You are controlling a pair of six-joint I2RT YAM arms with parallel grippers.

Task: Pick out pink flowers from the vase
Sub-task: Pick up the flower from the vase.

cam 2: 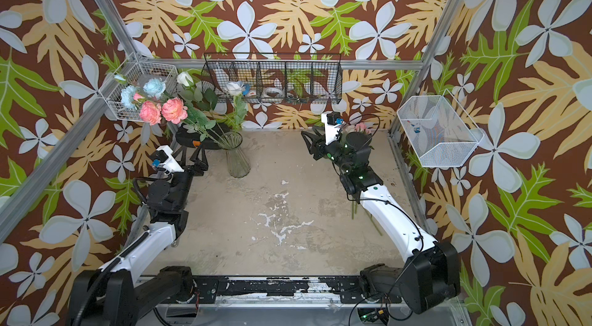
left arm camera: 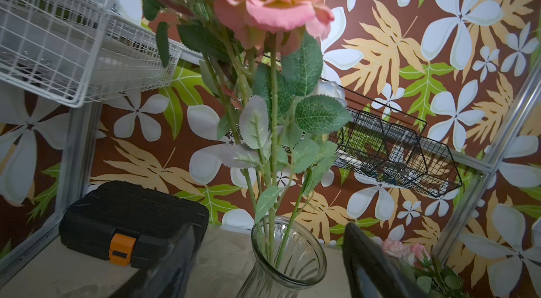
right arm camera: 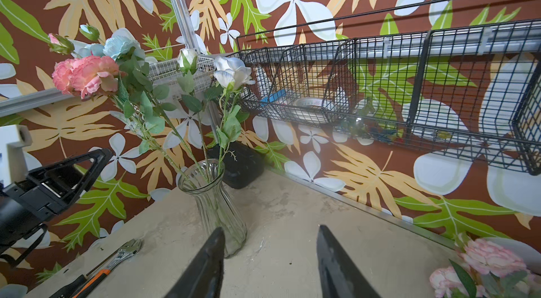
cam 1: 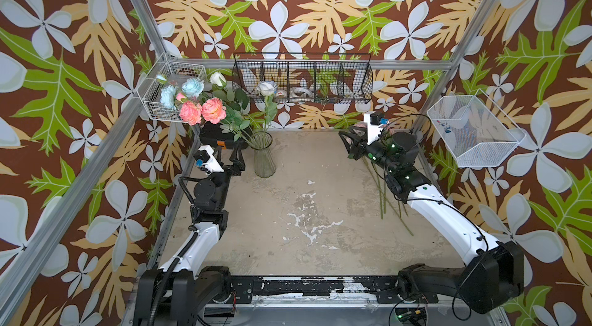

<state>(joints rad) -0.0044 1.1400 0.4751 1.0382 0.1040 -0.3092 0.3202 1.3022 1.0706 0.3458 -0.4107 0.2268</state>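
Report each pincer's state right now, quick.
Left pincer: open, holding nothing.
Right pincer: open, holding nothing.

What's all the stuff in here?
vase: one, clear glass, back left of the table.
pink flowers: two big coral heads in the vase; paler ones lying on the table by the right arm.
blue flowers: two, light blue, in the vase.
white roses: two, in the vase.
case: one, black with orange latch, back left corner.
wire baskets: one black, two white, on the walls.
wrench, screwdriver: one each, on the table.
left gripper: black, open, beside the vase.
right gripper: black, open, empty.
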